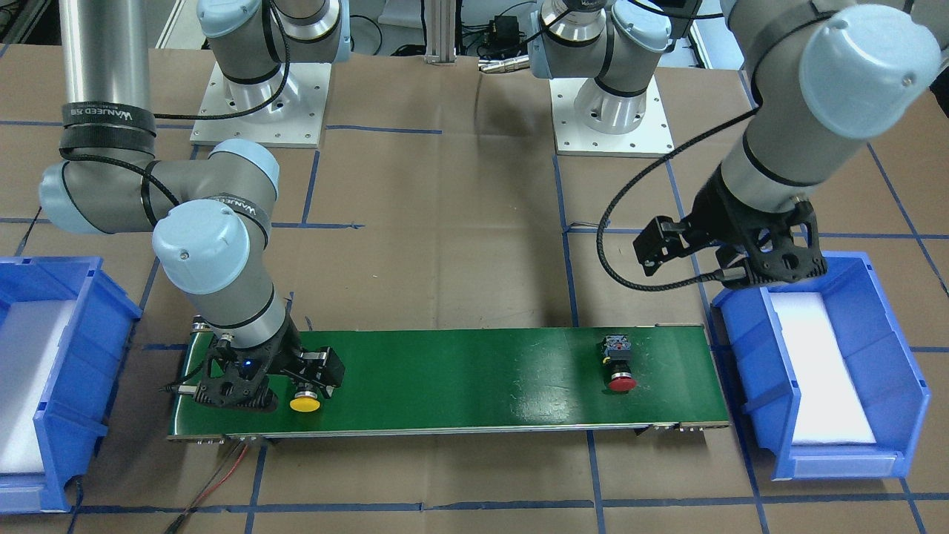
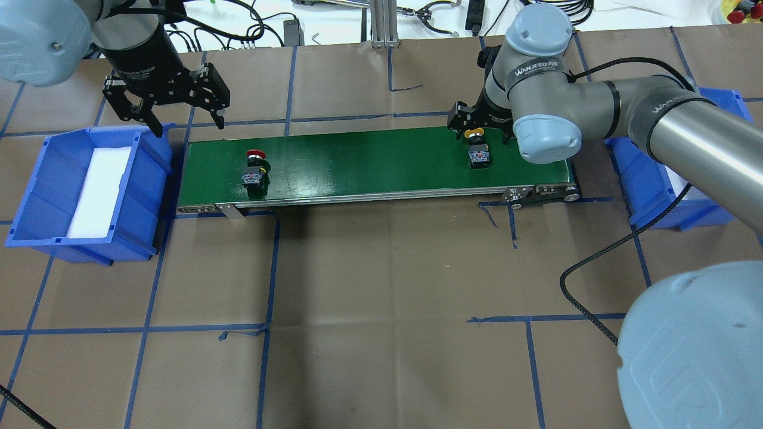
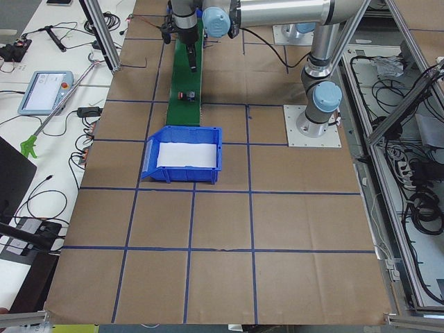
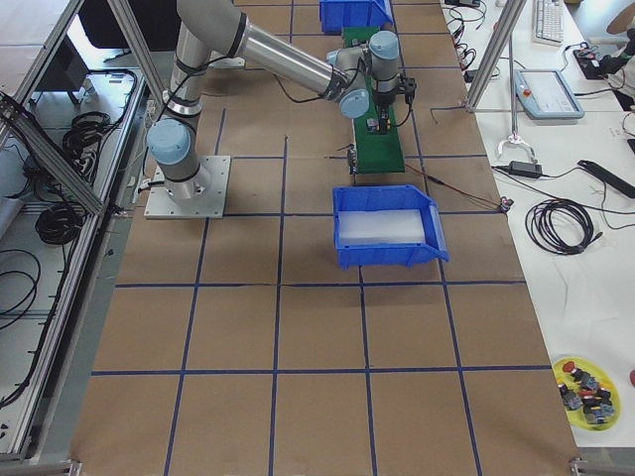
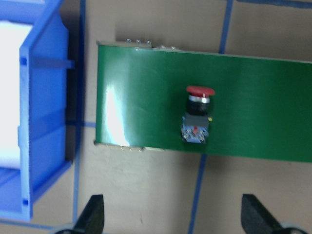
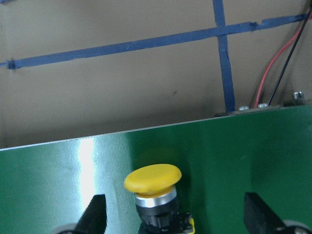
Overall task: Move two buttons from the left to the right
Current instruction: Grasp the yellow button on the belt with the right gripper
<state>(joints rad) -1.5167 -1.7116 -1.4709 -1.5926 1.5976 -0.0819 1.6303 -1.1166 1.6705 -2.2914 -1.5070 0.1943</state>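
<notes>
Overhead exterior view, left to right. At the table's left end sits a blue bin (image 2: 36,202) with a white foam pad (image 2: 98,190) inside. Next, the left gripper (image 2: 186,124) hangs above the bin's far right corner, just past the far edge of the green conveyor belt (image 2: 369,161). Its jaws are spread wide and empty. The left wrist view agrees: both fingertips (image 5: 92,217) sit over brown paper, with the belt end below the camera.

On the belt's left part the red button (image 2: 255,167) lies on its side, apart from the left gripper. Its red cap points to the far edge and its grey-black body to the near edge.

On the belt's right part the yellow button (image 2: 477,146) lies the same way, cap far. Here the right gripper (image 2: 480,128) is low at the belt over the yellow cap, jaws apart, one finger on each side of the button. The right wrist view shows a gap between the fingers (image 6: 95,214) and the button, so no grip is visible.

Just beyond the belt's right end is a second blue bin (image 2: 685,211), partly hidden by the right arm (image 2: 656,113). The table (image 2: 381,286) is covered in brown paper with a blue tape grid.
</notes>
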